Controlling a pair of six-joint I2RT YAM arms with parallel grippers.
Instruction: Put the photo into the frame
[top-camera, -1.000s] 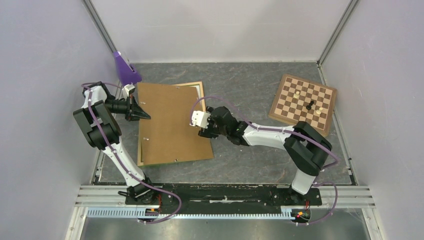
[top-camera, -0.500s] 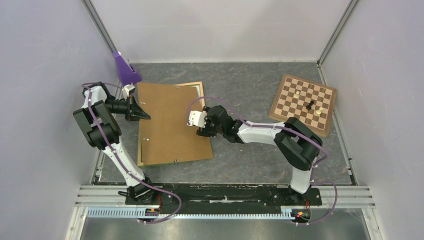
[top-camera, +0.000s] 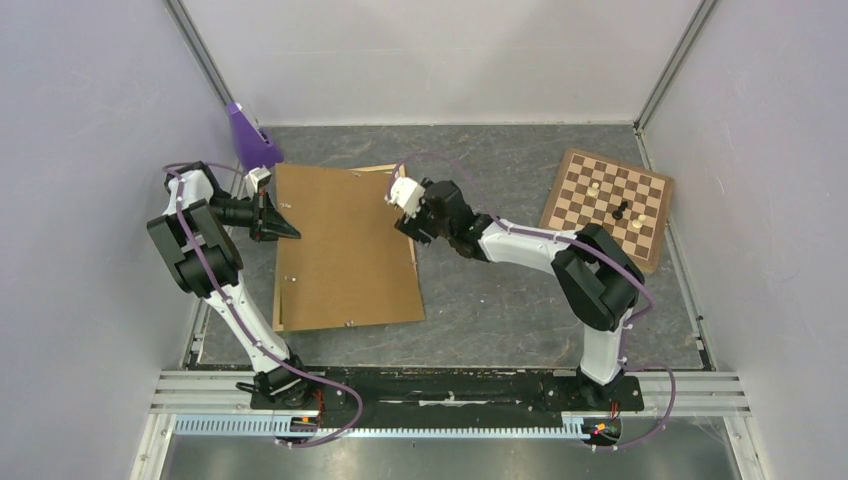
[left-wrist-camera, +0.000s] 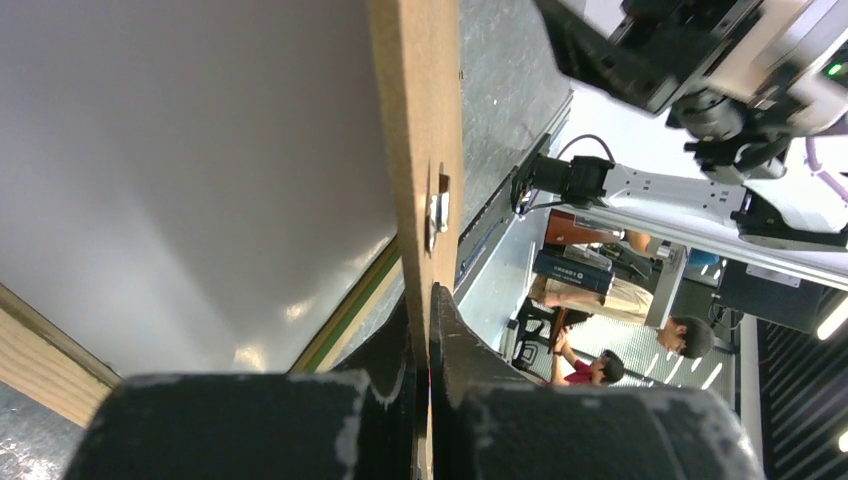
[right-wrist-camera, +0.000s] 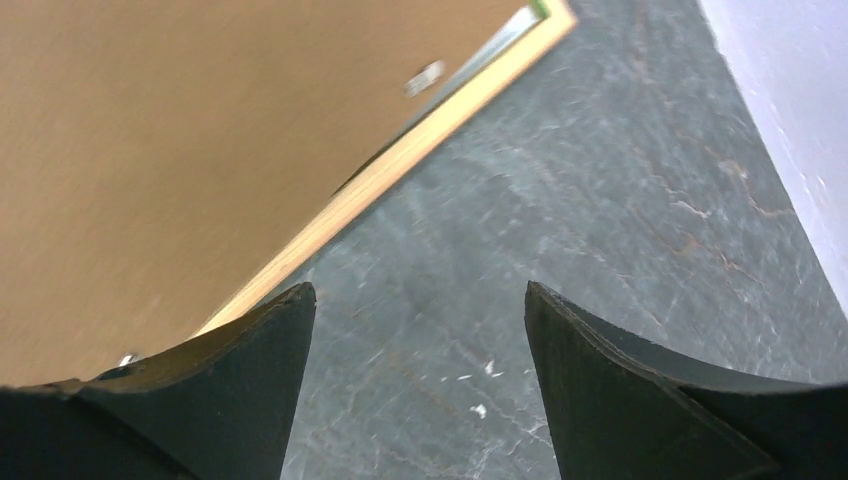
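Top external view: we find the frame lying flat on the table, left of centre. The brown hardboard panel covers it almost wholly, and only slivers of pale rail show at the far right corner, along the right side and along the near part of the left side. The chessboard sits well apart at the far right and plays no part.

Left gripper: closed tight on the left edge of the hardboard panel. Its wrist camera shows the board edge-on between the fingers and raised off the frame on that side. Under the raised board a broad, pale, glossy sheet lies inside the wooden rail. We judge this to be the photo, resting in the frame. Its corners are out of view, so we cannot confirm that it is fully seated.

Right gripper: jaws spread wide, holding nothing, poised above bare table just beside the frame's right rail near the far corner. 1 small metal tab shows at the panel's edge by that rail.

Assessment: the main placement looks done. Outstanding, in our judgement:
- 1: lower the board squarely onto the photo.
- 2: check that it sits within all 4 rails.
- 3: turn the tabs, if the task extends that far.

Risk noted: the board appears slightly askew to the frame and may ride up on a rail.
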